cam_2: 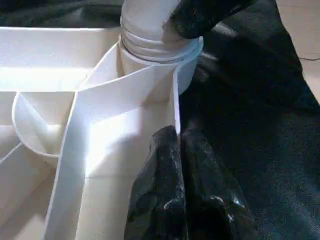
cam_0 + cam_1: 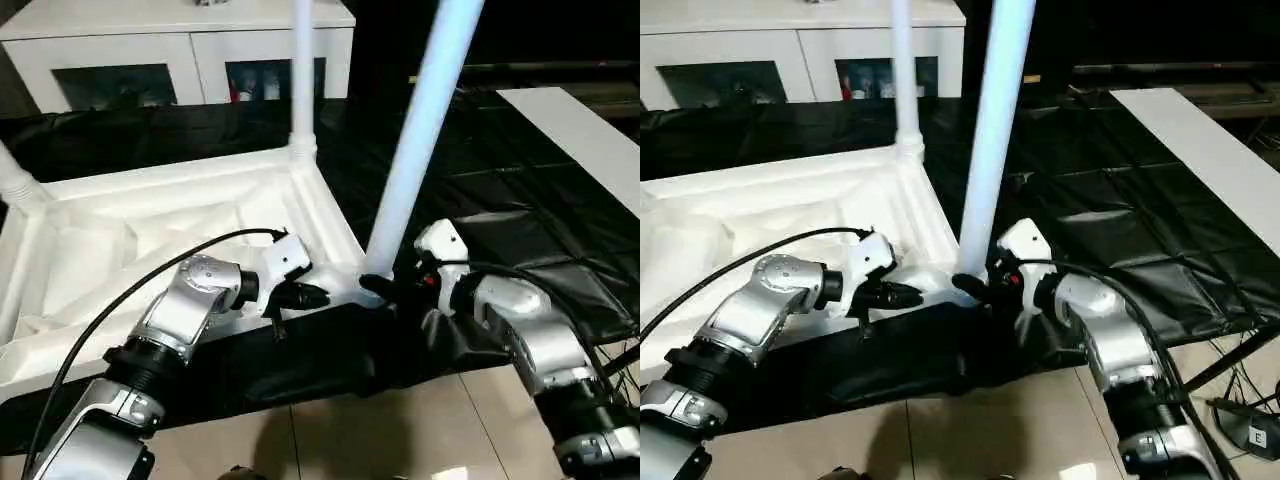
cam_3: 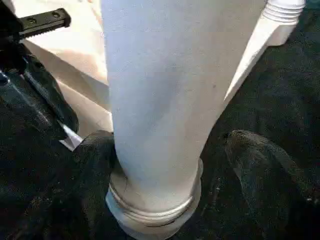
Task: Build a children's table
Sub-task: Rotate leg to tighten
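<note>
1. A white plastic tabletop (image 2: pixel 150 225) lies upside down on black sheeting (image 2: pixel 520 230), its ribbed underside facing up.
2. 3 white legs are in view. The near leg (image 2: pixel 420 140) rises from the corner socket (image 1: pixel 187 65) closest to the robot. A far leg (image 2: pixel 302 70) stands at the corner behind it, and a third leg (image 2: pixel 15 180) shows at the left edge.
3. The left end effector (image 2: pixel 305 296) has its 2 black fingers (image 1: pixel 180 190) closed on the tabletop's rim, 1 on each side of it. Their tips sit against the tabletop's rim, just beside the near corner socket.
4. The right end effector (image 3: pixel 167 165) has its fingers spread wide, 1 on each side of the near leg's base. One finger (image 3: pixel 95 165) lies against the leg, while the other finger (image 3: pixel 260 165) stands apart from it, so the leg is not clamped.
5. A white cabinet (image 2: pixel 180 45) with glass-fronted compartments stands behind the tabletop.
6. Pale floor tiles (image 2: pixel 400 430) show below the sheeting's near edge.
</note>
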Tool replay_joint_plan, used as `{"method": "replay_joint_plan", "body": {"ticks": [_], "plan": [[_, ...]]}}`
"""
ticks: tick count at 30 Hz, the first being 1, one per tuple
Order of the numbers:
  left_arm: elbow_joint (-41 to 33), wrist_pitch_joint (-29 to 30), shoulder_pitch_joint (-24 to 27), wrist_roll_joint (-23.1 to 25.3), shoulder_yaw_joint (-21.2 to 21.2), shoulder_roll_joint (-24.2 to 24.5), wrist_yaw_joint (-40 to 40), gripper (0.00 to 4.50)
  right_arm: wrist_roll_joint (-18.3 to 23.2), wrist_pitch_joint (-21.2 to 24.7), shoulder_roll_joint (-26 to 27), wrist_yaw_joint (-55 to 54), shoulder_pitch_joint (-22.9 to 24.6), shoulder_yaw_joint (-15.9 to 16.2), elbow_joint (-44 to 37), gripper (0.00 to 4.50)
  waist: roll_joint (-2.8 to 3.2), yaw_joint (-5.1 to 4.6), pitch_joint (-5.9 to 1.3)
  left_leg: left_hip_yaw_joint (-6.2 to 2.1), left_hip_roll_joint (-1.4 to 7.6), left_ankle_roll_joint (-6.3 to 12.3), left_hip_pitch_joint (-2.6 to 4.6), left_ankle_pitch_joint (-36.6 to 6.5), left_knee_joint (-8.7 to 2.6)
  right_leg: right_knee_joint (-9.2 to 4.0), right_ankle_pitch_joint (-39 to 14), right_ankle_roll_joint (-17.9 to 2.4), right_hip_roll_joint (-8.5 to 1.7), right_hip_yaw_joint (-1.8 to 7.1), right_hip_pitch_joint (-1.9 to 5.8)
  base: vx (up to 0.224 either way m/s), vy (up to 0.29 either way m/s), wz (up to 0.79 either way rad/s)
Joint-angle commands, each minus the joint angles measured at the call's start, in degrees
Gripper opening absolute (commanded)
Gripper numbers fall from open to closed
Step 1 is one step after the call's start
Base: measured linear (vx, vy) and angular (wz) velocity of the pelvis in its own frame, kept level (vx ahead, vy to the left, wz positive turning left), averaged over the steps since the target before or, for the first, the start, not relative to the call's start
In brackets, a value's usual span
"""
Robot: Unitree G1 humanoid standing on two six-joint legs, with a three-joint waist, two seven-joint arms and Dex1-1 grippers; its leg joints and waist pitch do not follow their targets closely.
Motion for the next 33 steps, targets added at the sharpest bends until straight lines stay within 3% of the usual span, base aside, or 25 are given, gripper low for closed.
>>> {"method": "replay_joint_plan", "body": {"ticks": [1,5,13,21,28,31,33], "plan": [[-1.04,0.78,0.44,-0.14,-2.45,0.08,-2.55,0.0,0.5,0.82,-0.75,1.04,-0.61,0.08,0.64,3.79,-0.27,-0.22,-3.61,-0.59,1.44,1.55,1.35,-14.43,-4.13,-3.75,-11.06,-13.05,-2.14,1.71,2.37,0.0,0.0,0.0],[-1.54,1.48,0.19,0.2,-2.34,0.62,-2.72,0.0,0.18,1.24,-0.68,3.28,-1.7,0.88,3.1,3.79,-0.4,-0.15,-3.78,-0.52,1.38,2.7,1.22,-11.53,-3.85,-3.29,-7.62,-14.06,-2.1,1.62,2.58,0.0,0.0,0.0],[-1.47,1.64,-0.14,0.45,-2.29,0.54,-2.33,0.0,0.21,-0.04,0.27,4.44,-3.82,0.34,9.13,3.79,-0.43,-0.11,-3.77,-0.52,1.37,2.69,1.29,-12.15,-3.77,-3.39,-9.09,-14.41,-2.18,1.57,2.59,0.0,0.0,0.0],[-1.69,1.87,0.13,0.55,-2.5,0.94,-2.72,0.0,0.2,-0.08,0.67,6.34,-4.58,0.6,11.23,2.99,-0.39,-0.22,-3.81,-0.58,1.4,2.6,1.34,-12.38,-3.76,-3.32,-9.36,-14.57,-2.15,1.52,2.64,0.0,0.0,0.0],[-1.38,1.54,0.31,1.06,-2.85,1.01,-2.46,0.0,-1.17,-0.56,0.46,5.46,-4.18,1.1,12.9,2.68,-0.37,-0.24,-3.9,-0.51,1.36,3.02,1.31,-11.11,-3.62,-3.16,-7.51,-14.94,-2.08,1.51,2.71,0.0,0.0,0.0],[-0.27,0.97,-0.03,1.72,-2.58,0.05,-0.25,0.0,-1.97,-0.94,1.9,0.46,-4.77,-0.19,15.18,2.66,-0.31,-0.42,-3.64,-0.51,1.35,2.44,1.41,-12.88,-3.81,-3.5,-10.04,-14.79,-2.12,1.52,2.45,0.0,0.0,0.0],[1.64,0.77,-0.66,2.57,-1.83,-1.57,3.8,0.0,-2.2,-1.01,3.94,-5.8,-5.82,-2.32,17.88,2.66,-0.24,-0.76,-3.26,-0.64,1.36,0.69,1.62,-17.28,-4.19,-4.2,-16.53,-13.15,-2.19,1.53,2.21,0.0,0.0,0.0]]}}
